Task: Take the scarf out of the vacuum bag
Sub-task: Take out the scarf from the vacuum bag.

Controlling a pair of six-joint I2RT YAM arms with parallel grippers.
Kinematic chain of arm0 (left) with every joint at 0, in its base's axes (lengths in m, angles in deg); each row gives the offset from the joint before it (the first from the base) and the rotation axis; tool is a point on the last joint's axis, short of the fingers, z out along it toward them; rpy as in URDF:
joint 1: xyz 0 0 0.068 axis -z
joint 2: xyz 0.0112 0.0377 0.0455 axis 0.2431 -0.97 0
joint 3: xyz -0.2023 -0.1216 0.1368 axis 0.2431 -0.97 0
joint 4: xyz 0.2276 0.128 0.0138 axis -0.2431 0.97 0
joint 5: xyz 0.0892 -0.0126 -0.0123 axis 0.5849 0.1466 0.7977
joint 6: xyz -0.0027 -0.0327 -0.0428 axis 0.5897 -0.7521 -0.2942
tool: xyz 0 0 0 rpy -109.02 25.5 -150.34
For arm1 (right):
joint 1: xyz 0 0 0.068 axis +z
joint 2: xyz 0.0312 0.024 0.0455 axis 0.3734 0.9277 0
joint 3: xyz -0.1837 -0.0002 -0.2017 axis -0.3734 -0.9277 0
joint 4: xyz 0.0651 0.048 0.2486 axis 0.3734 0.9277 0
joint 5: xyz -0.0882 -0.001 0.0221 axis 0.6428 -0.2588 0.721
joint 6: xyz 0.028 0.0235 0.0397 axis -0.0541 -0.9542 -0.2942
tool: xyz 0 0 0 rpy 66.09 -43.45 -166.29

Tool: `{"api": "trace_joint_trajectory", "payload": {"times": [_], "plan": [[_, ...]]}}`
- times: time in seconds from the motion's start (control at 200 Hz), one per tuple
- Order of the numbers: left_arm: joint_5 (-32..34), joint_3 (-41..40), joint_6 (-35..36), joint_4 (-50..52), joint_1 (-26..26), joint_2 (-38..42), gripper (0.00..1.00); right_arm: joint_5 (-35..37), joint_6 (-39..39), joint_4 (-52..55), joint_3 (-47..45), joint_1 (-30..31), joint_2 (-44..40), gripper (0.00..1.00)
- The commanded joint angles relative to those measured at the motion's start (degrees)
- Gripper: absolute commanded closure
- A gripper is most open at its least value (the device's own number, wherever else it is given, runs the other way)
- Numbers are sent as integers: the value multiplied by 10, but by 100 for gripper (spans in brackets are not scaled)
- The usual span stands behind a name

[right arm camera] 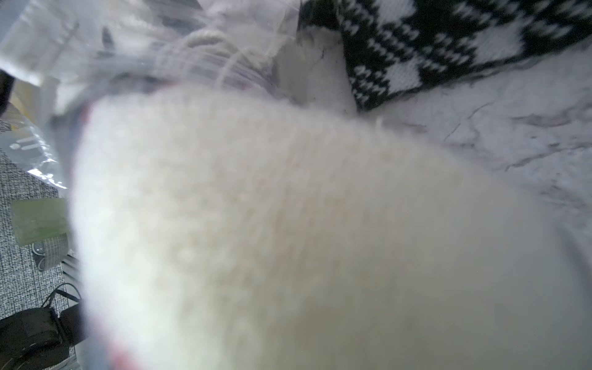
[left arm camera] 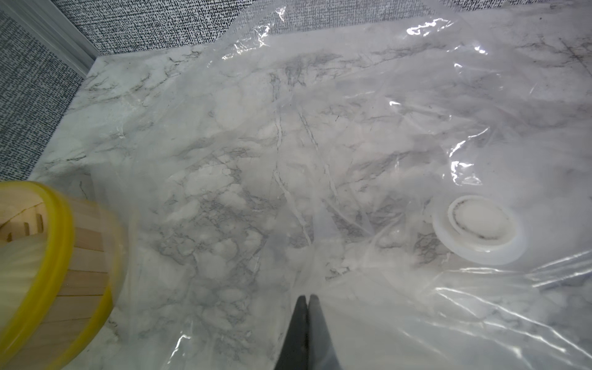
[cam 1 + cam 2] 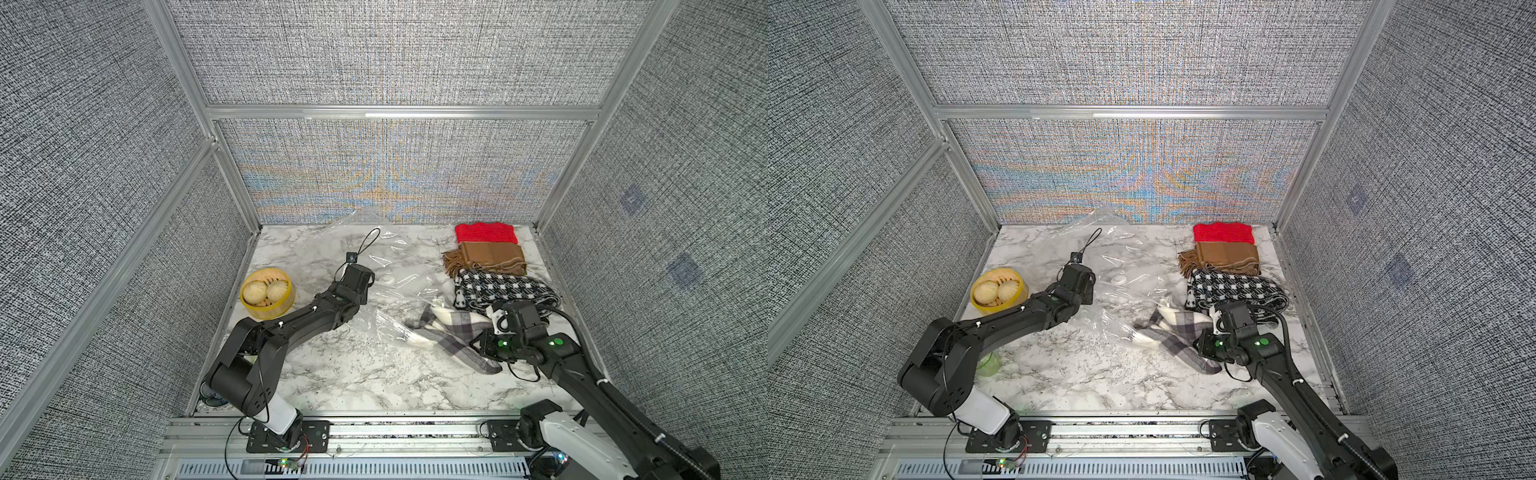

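A marble-patterned desk (image 3: 353, 374) is enclosed by grey woven wall panels (image 3: 395, 54) set in aluminium framing. The vacuum bag (image 3: 399, 257) is spread over the desk's middle and rear, and its film is pinched in the clenched left fingers (image 2: 299, 326). The plaid scarf (image 3: 440, 336), drawn partly out of the bag's near edge, is grasped by the right fingers (image 3: 477, 345).

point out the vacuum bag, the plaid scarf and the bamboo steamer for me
vacuum bag (image 3: 397, 266): in a top view, on the clear film near its middle.
plaid scarf (image 3: 449, 338): in a top view, on the grey-checked fold.
bamboo steamer (image 3: 266, 311): in a top view, on its near outer wall.
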Motion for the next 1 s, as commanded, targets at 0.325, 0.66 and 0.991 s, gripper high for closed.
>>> {"api": "trace_joint_trajectory", "payload": {"times": [0.325, 0.66, 0.991], "plan": [[69, 35, 16, 31, -57, -56, 100, -53, -7, -47, -49, -19, -33, 100], [7, 18, 10, 16, -97, -23, 100, -68, 36, 12, -35, -56, -3, 100], [-27, 37, 15, 28, -107, -38, 100, -51, 34, 25, -48, -66, -64, 100]]}}
